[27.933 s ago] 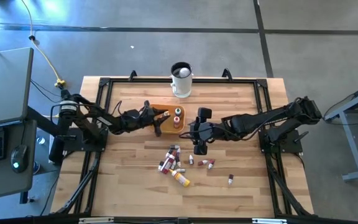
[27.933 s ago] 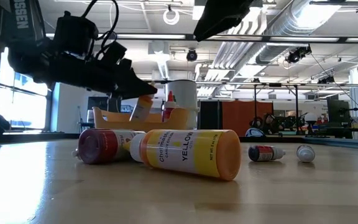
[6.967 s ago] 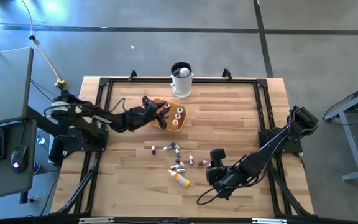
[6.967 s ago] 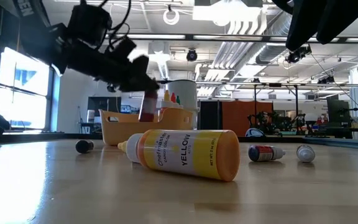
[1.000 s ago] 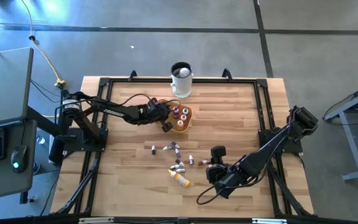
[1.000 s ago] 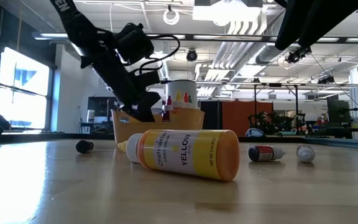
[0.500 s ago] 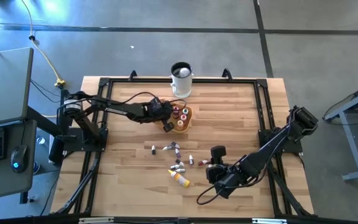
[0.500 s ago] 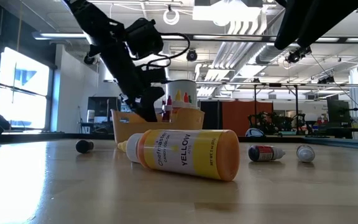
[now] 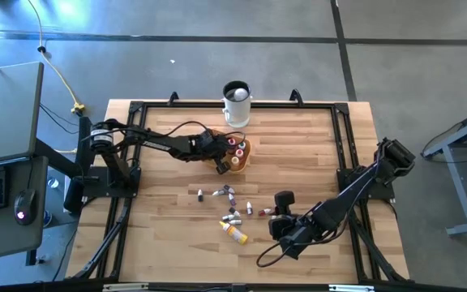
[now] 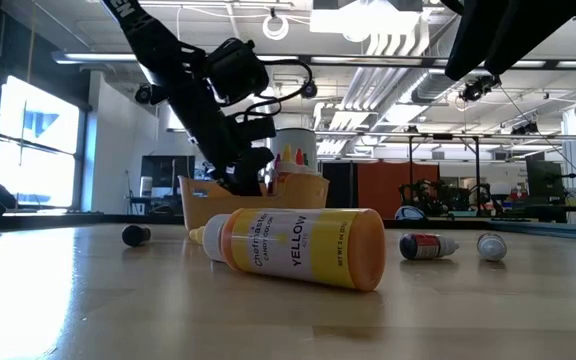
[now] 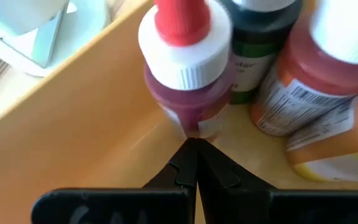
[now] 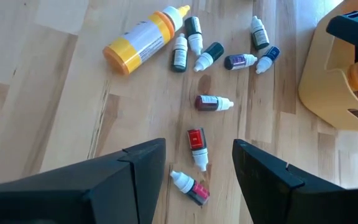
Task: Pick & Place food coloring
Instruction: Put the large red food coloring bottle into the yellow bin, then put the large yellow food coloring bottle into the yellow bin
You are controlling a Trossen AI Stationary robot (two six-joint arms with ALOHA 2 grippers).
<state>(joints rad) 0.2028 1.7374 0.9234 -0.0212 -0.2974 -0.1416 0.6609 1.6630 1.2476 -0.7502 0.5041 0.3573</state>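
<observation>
An orange bowl (image 9: 243,156) stands mid-table with several food coloring bottles upright in it. My left gripper (image 9: 222,161) is shut and slants down into the bowl from the table's left. Its tips (image 11: 191,146) stand at the foot of a red bottle with a white and red cap (image 11: 188,74). More small food coloring bottles (image 9: 227,193) lie loose on the wood nearer the front. My right gripper (image 12: 197,168) hangs open above two small red ones (image 12: 196,142), touching nothing. My left gripper's shut fingertips come slanting down from the table's left and point at the lowest part of the red bottle (image 11: 196,127), just above the bowl's floor. I cannot tell whether they touch the bottle or stop just short of it.
A larger yellow bottle (image 9: 235,234) lies on its side near the front, close to the low camera (image 10: 298,247). A white mug (image 9: 236,104) stands at the far edge behind the bowl. Bare wood lies at the table's left and right sides.
My left gripper, now shut, has moved toward the table's right, farther into the orange bowl and up to the red bottle.
</observation>
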